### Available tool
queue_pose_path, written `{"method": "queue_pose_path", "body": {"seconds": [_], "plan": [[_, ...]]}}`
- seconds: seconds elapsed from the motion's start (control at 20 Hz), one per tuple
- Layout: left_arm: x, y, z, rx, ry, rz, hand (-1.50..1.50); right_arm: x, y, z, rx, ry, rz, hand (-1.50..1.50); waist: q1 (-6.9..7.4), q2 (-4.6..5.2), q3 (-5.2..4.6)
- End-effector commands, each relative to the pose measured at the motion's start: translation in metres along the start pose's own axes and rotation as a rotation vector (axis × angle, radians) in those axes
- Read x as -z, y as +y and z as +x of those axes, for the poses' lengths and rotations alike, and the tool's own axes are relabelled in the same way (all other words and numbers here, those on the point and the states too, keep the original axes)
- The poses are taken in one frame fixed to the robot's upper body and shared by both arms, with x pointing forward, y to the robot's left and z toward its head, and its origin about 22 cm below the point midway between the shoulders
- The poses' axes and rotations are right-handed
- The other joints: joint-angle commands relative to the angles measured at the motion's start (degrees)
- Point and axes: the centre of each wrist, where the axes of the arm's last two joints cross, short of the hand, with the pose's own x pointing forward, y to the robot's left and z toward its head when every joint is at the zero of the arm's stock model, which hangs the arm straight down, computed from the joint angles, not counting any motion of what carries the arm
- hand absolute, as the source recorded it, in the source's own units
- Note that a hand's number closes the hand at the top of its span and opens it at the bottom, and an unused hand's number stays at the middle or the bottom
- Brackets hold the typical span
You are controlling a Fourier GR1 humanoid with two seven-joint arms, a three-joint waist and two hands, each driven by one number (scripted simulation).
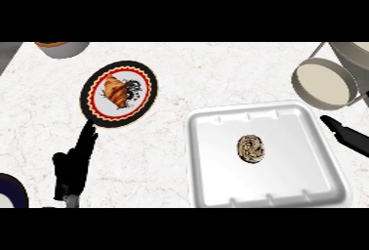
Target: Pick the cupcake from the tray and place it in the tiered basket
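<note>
The cupcake point(251, 148), brown with a pale swirled top, sits in the middle of the white tray point(216, 185) at the lower right. The tiered basket point(326, 83), a round grey-rimmed bowl on a wire frame, stands at the upper right. My right hand point(347, 135) shows at the right edge, beside the tray's right rim, fingers straight and pointing up-left, apart from the cupcake. My left hand point(73, 161) rests at the lower left, fingers straight, its tips near a patterned plate. Neither hand holds anything.
A round black-rimmed plate point(97, 114) carrying a croissant point(114, 90) lies at the upper left. A grey container point(63, 48) stands at the top left edge. A dark round object point(10, 190) shows at the lower left corner.
</note>
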Motion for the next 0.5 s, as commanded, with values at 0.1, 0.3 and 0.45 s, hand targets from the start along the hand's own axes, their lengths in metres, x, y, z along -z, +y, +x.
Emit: {"method": "queue_pose_path", "body": {"seconds": [0.1, 0.3, 0.45], "plan": [[-0.020, -0.012, -0.019, 0.014, 0.078, -0.016, 0.00, -0.024, -0.016, 0.029, -0.245, 0.193, 0.271, -1.50, 0.37, 0.14, -0.41], [-0.016, -0.007, -0.016, 0.031, 0.070, 0.002, 0.00, -0.031, -0.010, 0.062, -0.479, 0.226, 0.433, -1.50, 0.70, 0.19, -0.59], [-0.014, -0.008, -0.018, 0.015, 0.076, -0.008, 0.00, -0.035, -0.009, 0.077, -0.672, 0.270, 0.480, -1.50, 1.21, 0.47, -0.55]]}}
